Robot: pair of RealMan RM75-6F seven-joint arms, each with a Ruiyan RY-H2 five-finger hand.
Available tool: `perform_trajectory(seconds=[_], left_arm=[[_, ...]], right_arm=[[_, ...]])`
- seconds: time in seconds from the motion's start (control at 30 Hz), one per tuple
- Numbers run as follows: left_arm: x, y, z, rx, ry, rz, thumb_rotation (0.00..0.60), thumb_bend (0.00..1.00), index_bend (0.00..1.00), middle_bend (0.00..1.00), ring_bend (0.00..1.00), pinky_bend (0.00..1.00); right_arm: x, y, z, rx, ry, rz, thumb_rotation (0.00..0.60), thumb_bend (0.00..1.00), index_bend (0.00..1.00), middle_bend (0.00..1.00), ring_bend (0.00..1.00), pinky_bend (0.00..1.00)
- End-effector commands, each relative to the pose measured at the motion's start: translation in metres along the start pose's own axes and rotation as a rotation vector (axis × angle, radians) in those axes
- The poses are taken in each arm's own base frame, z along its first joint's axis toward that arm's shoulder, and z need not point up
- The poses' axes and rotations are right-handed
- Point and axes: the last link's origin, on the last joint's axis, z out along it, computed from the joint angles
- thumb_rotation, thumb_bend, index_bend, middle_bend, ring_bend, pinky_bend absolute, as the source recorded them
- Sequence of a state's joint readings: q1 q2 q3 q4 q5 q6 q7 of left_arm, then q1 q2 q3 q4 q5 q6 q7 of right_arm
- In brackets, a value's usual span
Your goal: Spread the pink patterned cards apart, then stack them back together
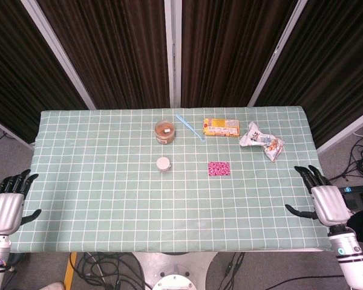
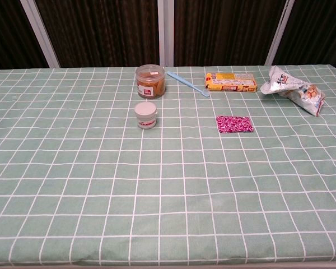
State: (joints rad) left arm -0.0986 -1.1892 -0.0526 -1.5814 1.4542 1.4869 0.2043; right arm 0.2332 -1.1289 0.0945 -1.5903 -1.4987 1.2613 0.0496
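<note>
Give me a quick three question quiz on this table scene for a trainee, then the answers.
1. True or false: the right hand holds the pink patterned cards.
2. Which lies nearest the cards: A the white-lidded jar, B the blue stick, C the left hand?
3. Are the cards stacked or spread?

Key: 1 false, both hands are open at the table's near corners. 2 B. 3 stacked, in one pile.

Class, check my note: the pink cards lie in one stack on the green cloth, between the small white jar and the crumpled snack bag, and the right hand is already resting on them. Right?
Not quite. The right hand is open near the table's right edge, well away from the pink cards, as the head view shows. The rest holds: one stack on the green cloth, between the small white jar and the crumpled snack bag.
</note>
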Motion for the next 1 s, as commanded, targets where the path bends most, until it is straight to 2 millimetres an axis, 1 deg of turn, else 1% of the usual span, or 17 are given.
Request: perform_trajectory(seconds=[0.03, 0.17, 0.23, 0.3, 0.43, 0.5, 0.67, 0.8, 1.0], left_arm=[[0.000, -0.001, -0.001, 0.005, 0.002, 0.000, 0.600, 0.09, 0.22, 0.22, 0.18, 0.19], [0.001, -0.003, -0.004, 0.013, 0.002, 0.001, 0.600, 0.09, 0.22, 0.22, 0.18, 0.19], [0.001, -0.004, -0.005, 0.016, 0.002, 0.001, 0.600, 0.09, 0.22, 0.22, 0.18, 0.19], [0.001, -0.005, -0.006, 0.022, 0.002, 0.001, 0.600, 0.09, 0.22, 0.22, 0.18, 0.19], [0.000, -0.005, -0.007, 0.026, -0.001, 0.001, 0.600, 0.09, 0.22, 0.22, 0.18, 0.19], [0.000, -0.006, -0.007, 0.027, -0.002, 0.001, 0.600, 0.09, 0.22, 0.22, 0.18, 0.19], [0.000, -0.007, -0.007, 0.031, -0.007, 0.002, 0.600, 0.09, 0.22, 0.22, 0.18, 0.19], [0.000, -0.008, -0.008, 0.037, -0.008, 0.001, 0.600, 0.09, 0.22, 0.22, 0.18, 0.19], [0.000, -0.007, -0.007, 0.035, -0.010, 0.003, 0.600, 0.09, 0.22, 0.22, 0.18, 0.19]], right_arm=[[-0.009, -0.020, 0.037, 0.060, -0.056, 0.004, 0.359, 0.18, 0.10, 0.08, 0.01, 0.15], [-0.024, -0.040, 0.073, 0.098, -0.129, 0.009, 0.270, 0.28, 0.11, 0.05, 0.00, 0.04], [-0.032, -0.049, 0.087, 0.113, -0.159, -0.002, 0.226, 0.31, 0.13, 0.03, 0.00, 0.01], [-0.041, -0.059, 0.102, 0.130, -0.191, -0.012, 0.173, 0.34, 0.16, 0.01, 0.00, 0.00], [-0.060, -0.074, 0.124, 0.145, -0.244, -0.028, 0.063, 0.38, 0.20, 0.00, 0.00, 0.00], [-0.070, -0.079, 0.134, 0.143, -0.265, -0.039, 0.037, 0.39, 0.22, 0.00, 0.00, 0.00], [-0.094, -0.090, 0.148, 0.135, -0.305, -0.049, 0.034, 0.40, 0.24, 0.00, 0.00, 0.00], [-0.110, -0.093, 0.156, 0.123, -0.331, -0.044, 0.030, 0.40, 0.24, 0.00, 0.00, 0.00], [-0.127, -0.101, 0.171, 0.114, -0.349, -0.036, 0.037, 0.40, 0.24, 0.00, 0.00, 0.00]])
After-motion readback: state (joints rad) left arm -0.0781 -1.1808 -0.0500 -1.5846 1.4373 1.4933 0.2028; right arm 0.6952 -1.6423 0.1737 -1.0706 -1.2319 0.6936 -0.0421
